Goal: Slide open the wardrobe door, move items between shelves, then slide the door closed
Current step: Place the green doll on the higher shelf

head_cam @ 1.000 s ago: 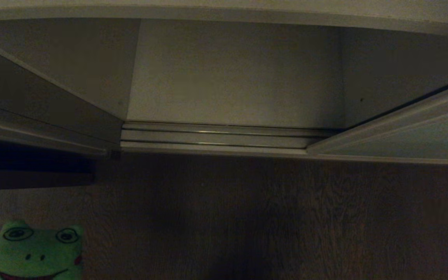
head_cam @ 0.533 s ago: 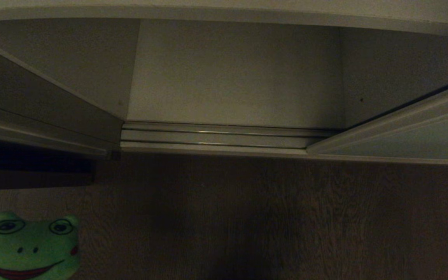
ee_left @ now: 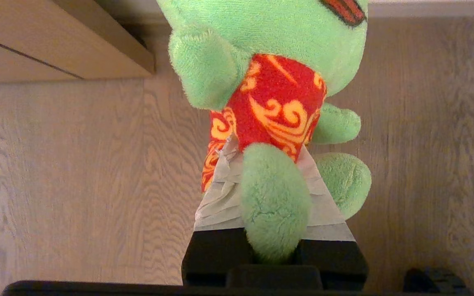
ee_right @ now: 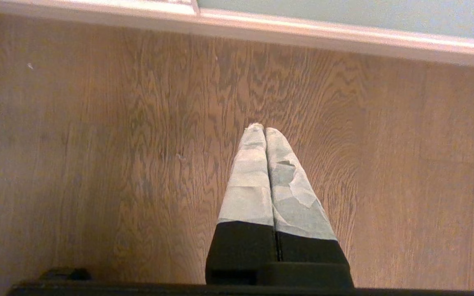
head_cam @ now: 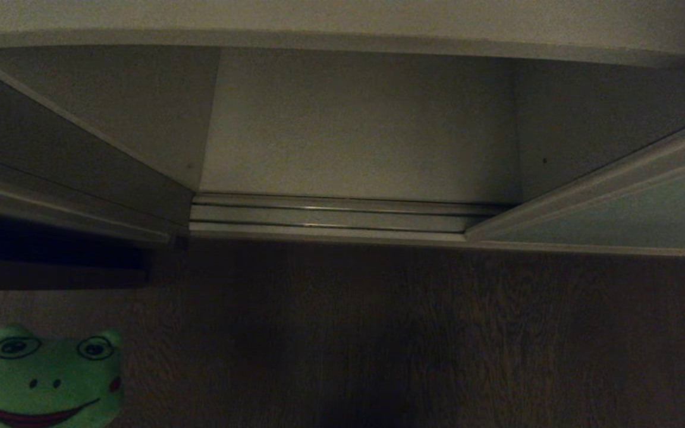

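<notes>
no brand, label or readable writing shows anywhere; the only markings are yellow swirl patterns on the red chest patch of the frog (ee_left: 280, 102). the left gripper (ee_left: 261, 164) is clamped on the frog's body, its taped fingers (ee_left: 220, 197) pressed to either side of the toy, with one green leg hanging down over them and hiding the gap between them. the frog is held in the air over the wood floor (ee_left: 76, 172), low at the left edge of the head view, where only its face shows (head_cam: 42, 377) and the chin is cut off by the frame; in the left wrist view the top of its head is cut off too. the right gripper (ee_right: 265, 131) hangs over the floor (ee_right: 97, 144) with its taped fingers (ee_right: 247, 181) pressed together and nothing between them; it is outside the head view. ahead, the wardrobe stands open: the door (head_cam: 634, 208) is slid to the right, with only its lower part in frame, and its pale panel and cream edge also run along the far side of the right wrist view (ee_right: 344, 12). the track (head_cam: 336, 214) runs across the opening. a white shelf (head_cam: 342, 41) spans above the bare white interior. the head view is dim, so the dark recess at the left is hard to make out, and the second toy is not to be seen.
</notes>
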`<state>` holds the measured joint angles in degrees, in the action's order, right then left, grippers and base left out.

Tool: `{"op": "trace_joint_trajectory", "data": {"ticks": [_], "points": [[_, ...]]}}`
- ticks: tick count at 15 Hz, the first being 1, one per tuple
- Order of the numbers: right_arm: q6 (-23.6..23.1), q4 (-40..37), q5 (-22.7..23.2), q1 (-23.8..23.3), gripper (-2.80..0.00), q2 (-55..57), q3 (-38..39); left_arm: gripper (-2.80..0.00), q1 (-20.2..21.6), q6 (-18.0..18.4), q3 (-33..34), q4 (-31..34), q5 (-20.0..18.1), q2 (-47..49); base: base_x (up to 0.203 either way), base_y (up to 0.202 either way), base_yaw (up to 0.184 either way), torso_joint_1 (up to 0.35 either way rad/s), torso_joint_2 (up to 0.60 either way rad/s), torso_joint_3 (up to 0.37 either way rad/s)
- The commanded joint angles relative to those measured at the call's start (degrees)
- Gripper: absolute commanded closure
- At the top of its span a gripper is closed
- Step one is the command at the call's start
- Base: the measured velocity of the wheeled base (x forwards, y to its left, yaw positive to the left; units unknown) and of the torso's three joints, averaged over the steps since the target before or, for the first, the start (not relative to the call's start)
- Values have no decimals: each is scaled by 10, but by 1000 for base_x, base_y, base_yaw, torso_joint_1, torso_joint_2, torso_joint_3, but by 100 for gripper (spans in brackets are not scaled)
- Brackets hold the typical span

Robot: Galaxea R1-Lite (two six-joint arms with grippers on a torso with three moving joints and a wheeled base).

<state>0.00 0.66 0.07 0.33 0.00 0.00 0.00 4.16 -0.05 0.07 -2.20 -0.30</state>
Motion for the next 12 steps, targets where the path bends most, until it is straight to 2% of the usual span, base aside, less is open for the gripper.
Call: {"op": "trace_joint_trajectory", "data": {"ticks": [1, 12], "points": [[0, 0, 0, 0, 0, -2, 0, 0, 0, 1, 0, -1, 0, 3, 0, 0, 0, 4, 2, 180], [0, 0, 0, 0, 0, -2, 0, 0, 0, 1, 0, -1, 0, 3, 0, 0, 0, 1, 2, 200]]}}
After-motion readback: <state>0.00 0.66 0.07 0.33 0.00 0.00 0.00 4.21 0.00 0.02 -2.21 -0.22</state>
